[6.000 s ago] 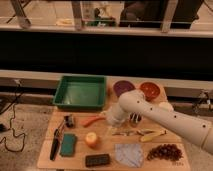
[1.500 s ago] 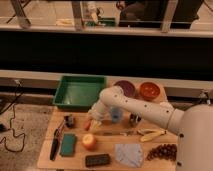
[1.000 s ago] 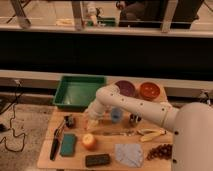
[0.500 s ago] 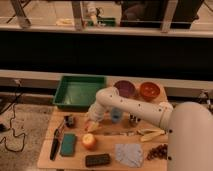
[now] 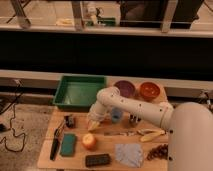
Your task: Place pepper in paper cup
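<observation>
My gripper (image 5: pixel 94 123) is down on the wooden table (image 5: pixel 50 155), left of the small blue cup (image 5: pixel 116 115) and just above the round orange fruit (image 5: pixel 89 141). Its fingers are shut at the spot where the pepper lay. The pepper is held between them and under the wrist. My white arm (image 5: pixel 135 107) runs in from the lower right across the table's middle. The paper cup does not show; the arm may be covering it.
A green tray (image 5: pixel 80 92) stands behind the gripper, with a purple bowl (image 5: pixel 125 88) and an orange bowl (image 5: pixel 149 90) to its right. A dark cup (image 5: pixel 134 119), banana (image 5: pixel 150 135), grapes (image 5: pixel 159 151), cloth (image 5: pixel 129 153), teal sponge (image 5: pixel 68 144) and black utensil (image 5: pixel 55 142) lie around.
The arm swung left from the table's middle and came down at the pepper's spot. Over the last second the gripper lowered slightly and its fingers closed there.
</observation>
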`<action>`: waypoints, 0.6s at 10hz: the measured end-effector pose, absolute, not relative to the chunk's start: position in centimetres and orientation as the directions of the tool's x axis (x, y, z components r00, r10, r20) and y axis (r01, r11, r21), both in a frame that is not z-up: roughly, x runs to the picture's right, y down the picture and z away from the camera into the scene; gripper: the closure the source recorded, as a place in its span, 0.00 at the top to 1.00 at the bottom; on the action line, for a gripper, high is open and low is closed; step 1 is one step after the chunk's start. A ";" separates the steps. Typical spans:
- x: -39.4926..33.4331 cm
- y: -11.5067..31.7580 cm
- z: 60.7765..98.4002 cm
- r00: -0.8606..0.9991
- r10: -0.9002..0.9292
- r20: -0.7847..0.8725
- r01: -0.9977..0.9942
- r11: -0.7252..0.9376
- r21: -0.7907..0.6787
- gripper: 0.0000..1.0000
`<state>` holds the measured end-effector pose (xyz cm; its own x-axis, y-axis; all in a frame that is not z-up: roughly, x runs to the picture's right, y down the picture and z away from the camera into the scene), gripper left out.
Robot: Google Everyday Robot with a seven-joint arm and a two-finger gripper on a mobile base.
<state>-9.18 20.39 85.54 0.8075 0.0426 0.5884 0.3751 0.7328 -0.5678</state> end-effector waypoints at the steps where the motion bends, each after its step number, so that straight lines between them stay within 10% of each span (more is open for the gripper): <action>1: -9.1 20.3 85.5 0.808 0.043 0.588 0.374 0.733 -0.568 0.07; 6: -8.1 20.3 84.6 0.798 0.048 0.601 0.381 0.732 -0.565 0.07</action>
